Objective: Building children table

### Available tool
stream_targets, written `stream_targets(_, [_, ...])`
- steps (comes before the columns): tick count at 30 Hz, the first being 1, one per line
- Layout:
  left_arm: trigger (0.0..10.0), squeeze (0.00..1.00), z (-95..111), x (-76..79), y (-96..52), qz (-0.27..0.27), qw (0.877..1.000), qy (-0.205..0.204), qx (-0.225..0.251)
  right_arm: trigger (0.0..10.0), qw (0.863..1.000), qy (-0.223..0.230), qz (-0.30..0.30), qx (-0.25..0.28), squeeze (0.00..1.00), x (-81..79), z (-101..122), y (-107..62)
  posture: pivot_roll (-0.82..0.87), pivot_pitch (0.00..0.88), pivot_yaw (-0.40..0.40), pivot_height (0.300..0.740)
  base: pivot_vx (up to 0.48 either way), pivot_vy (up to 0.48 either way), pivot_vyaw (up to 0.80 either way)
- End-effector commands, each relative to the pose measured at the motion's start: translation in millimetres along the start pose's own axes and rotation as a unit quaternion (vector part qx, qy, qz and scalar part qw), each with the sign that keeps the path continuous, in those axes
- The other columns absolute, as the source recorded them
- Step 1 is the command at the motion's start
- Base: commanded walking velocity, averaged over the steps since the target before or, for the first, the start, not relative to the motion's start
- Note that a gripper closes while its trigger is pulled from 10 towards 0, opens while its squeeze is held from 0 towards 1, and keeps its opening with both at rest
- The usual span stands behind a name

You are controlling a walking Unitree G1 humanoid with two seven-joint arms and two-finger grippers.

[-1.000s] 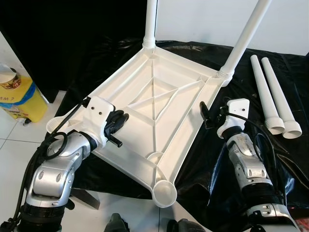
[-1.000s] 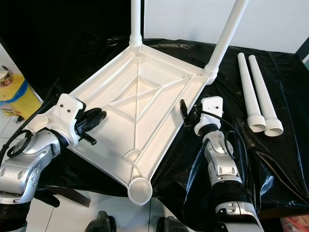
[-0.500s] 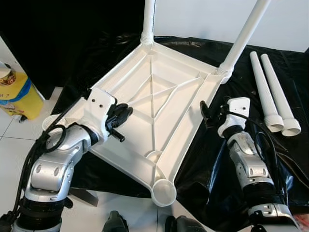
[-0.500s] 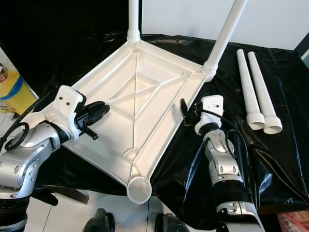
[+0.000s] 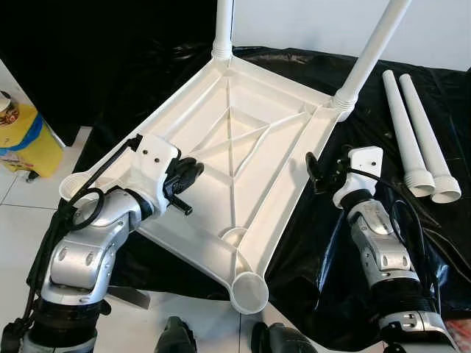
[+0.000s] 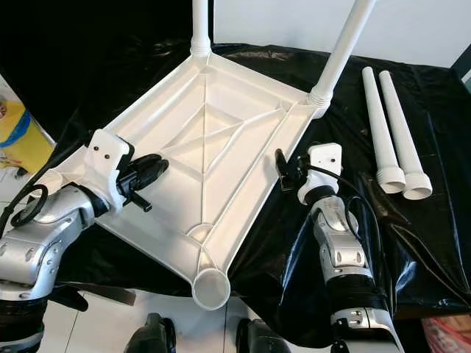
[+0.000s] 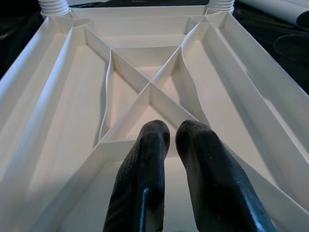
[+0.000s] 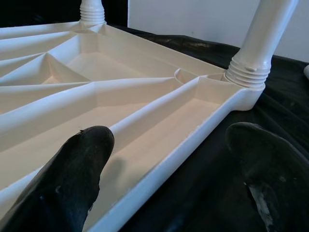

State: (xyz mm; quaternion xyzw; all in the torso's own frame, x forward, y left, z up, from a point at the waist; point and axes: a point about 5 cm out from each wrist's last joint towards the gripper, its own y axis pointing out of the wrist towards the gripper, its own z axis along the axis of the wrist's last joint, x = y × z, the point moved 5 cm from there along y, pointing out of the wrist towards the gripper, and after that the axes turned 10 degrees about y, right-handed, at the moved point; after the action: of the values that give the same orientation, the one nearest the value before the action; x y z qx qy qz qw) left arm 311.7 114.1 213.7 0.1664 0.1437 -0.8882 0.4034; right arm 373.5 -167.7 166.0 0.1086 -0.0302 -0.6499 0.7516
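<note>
Tabletop (image 5: pixel 243 140): white plastic, upside down on black sheet (image 5: pixel 331 243), ribbed underside up, cross-braced. Two legs screwed in at far corners: far-left leg (image 5: pixel 224 22), far-right leg (image 5: pixel 372 51). Near corner socket (image 5: pixel 249 293) has no leg and overhangs the sheet edge. Left: yellow container (image 5: pixel 22 140) on floor, contents not visible. Left gripper (image 5: pixel 193 170) over tabletop's ribbed underside, fingers (image 7: pixel 145 169) pressed together. Right gripper (image 8: pixel 169 159) spread wide, straddling the right rim. Far right: two loose legs (image 5: pixel 416 140) lying side by side on the sheet.
</note>
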Motion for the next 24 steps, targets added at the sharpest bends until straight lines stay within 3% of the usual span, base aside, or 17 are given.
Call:
stream_targets(1, [10.0, 0.0, -4.8, -3.1, 2.5, 0.025, 1.0, -0.003, -0.015, 10.0, 1.0, 0.004, -0.015, -0.006, 0.0, 9.3, -1.9, -4.9, 0.06, 0.199, -0.102, 0.74, 0.0, 0.0, 0.0])
stream_targets(8, [10.0, 0.0, -8.6, -5.7, 2.9, 0.032, 0.999, 0.006, -0.024, 10.0, 1.0, 0.007, -0.019, -0.003, 0.0, 7.9, -0.5, -6.6, 0.05, 0.206, -0.092, 0.74, 0.0, 0.0, 0.0])
stream_targets(10, [10.0, 0.0, -7.8, -19.1, -1.1, 0.087, 0.996, -0.001, -0.008, 10.0, 0.999, 0.007, -0.031, 0.001, 0.0, 10.0, 1.3, -9.0, 0.05, 0.21, -0.081, 0.74, 0.0, 0.0, 0.0])
stream_targets(13, [10.0, 0.0, -6.8, -27.3, -5.7, 0.129, 0.992, -0.013, 0.01, 10.0, 0.999, 0.008, -0.039, 0.004, 0.0, 10.7, 2.4, -10.8, 0.05, 0.208, -0.074, 0.74, 0.0, 0.0, 0.0])
stream_targets(18, [10.0, 0.0, -10.9, -32.2, -11.1, 0.166, 0.985, -0.044, 0.021, 10.0, 0.999, 0.01, -0.045, 0.007, 0.0, 8.1, 2.3, -12.7, 0.05, 0.203, -0.07, 0.74, 0.0, 0.0, 0.0])
stream_targets(22, [10.0, 0.0, 1.6, -51.9, -23.2, 0.253, 0.965, -0.039, 0.064, 10.0, 0.996, -0.001, -0.081, 0.042, 0.0, 15.7, 13.7, -14.6, 0.06, 0.18, -0.047, 0.74, 0.0, 0.0, 0.0])
stream_targets(24, [10.0, 0.0, 4.8, -54.5, -25.2, 0.269, 0.959, -0.042, 0.074, 10.0, 0.994, -0.002, -0.096, 0.053, 0.0, 19.3, 18.1, -15.9, 0.06, 0.172, -0.045, 0.74, 0.0, 0.0, 0.0])
